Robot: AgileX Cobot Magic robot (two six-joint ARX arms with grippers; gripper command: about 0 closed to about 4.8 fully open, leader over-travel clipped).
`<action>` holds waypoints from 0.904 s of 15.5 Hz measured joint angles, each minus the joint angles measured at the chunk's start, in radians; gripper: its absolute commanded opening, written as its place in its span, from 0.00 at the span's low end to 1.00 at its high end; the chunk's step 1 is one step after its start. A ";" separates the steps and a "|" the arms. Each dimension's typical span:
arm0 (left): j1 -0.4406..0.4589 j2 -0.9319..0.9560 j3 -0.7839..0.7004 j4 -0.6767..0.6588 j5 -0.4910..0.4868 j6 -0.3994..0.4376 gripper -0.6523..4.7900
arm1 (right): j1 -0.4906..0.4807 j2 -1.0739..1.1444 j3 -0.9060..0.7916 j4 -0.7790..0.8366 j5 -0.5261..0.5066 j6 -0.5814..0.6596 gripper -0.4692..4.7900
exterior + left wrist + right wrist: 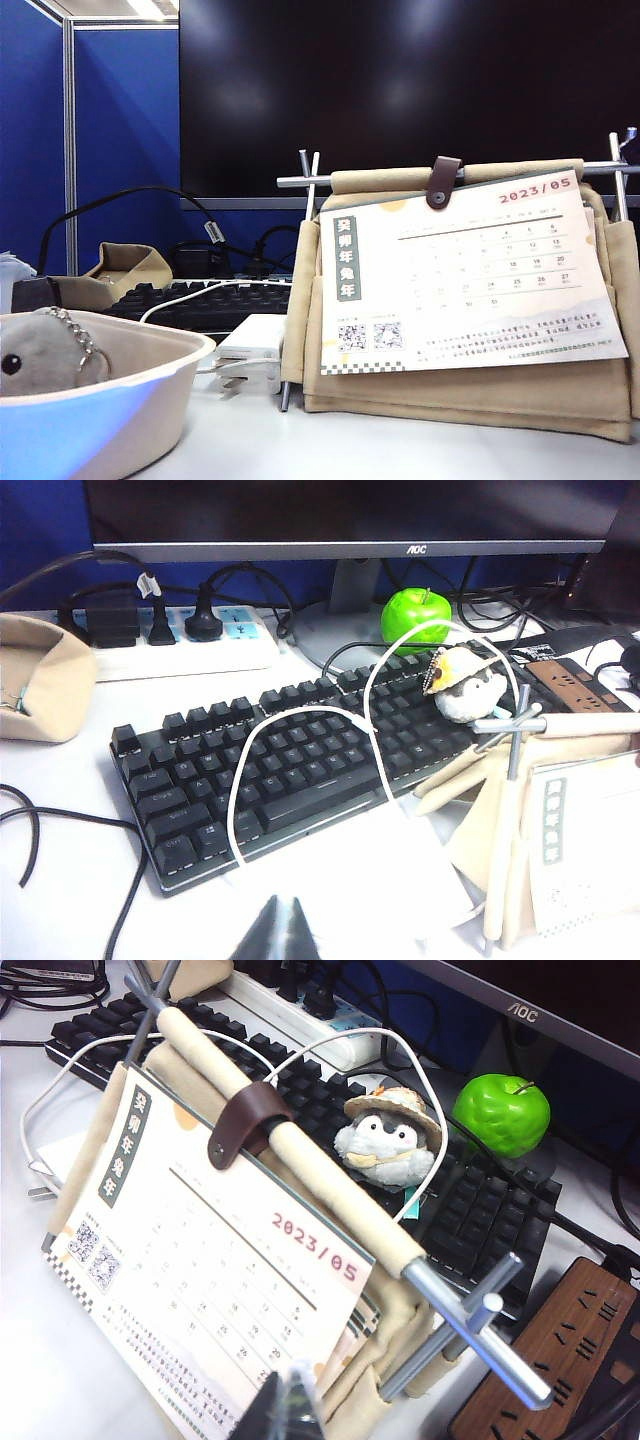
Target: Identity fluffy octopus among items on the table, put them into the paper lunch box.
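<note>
The fluffy octopus (35, 352) is lying inside the paper lunch box (150, 385) at the near left of the desk (400, 450). The left gripper (283, 935) and right gripper (285, 1410) are hanging with closed, empty jaws, over the keyboard (300, 750) and calendar (210, 1280)

The exterior view sits almost level with the pale white-grey tabletop (400, 450), facing a dark monitor screen (400, 90), so near that the cream moulded paper lunch box (150, 395) and the tan fabric stand holding a paper calendar card (470, 280) fill its foreground. The left wrist view looks down and forward from higher up across a black mechanical keyboard (300, 760) towards a glossy green apple (417, 615), with the left gripper's closed dark fingers (280, 935) in frame. The right wrist view looks steeply down on the same calendar card (210, 1280), close, above its own closed fingers (285, 1410); both wrist views share keyboard, apple and a small plush penguin in a straw hat (390, 1140).
</note>
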 measured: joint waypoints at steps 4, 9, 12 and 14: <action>0.037 -0.051 0.000 0.000 0.000 0.012 0.11 | 0.000 0.000 0.000 -0.001 0.000 0.000 0.08; 0.260 -0.193 0.000 0.000 0.000 0.019 0.11 | 0.000 0.000 0.000 -0.006 0.000 0.000 0.08; 0.396 -0.206 0.000 0.001 0.000 0.019 0.11 | 0.000 0.000 0.000 -0.007 0.000 0.000 0.08; 0.454 -0.206 0.000 0.000 0.000 0.019 0.11 | 0.000 0.000 0.000 -0.007 0.000 0.000 0.08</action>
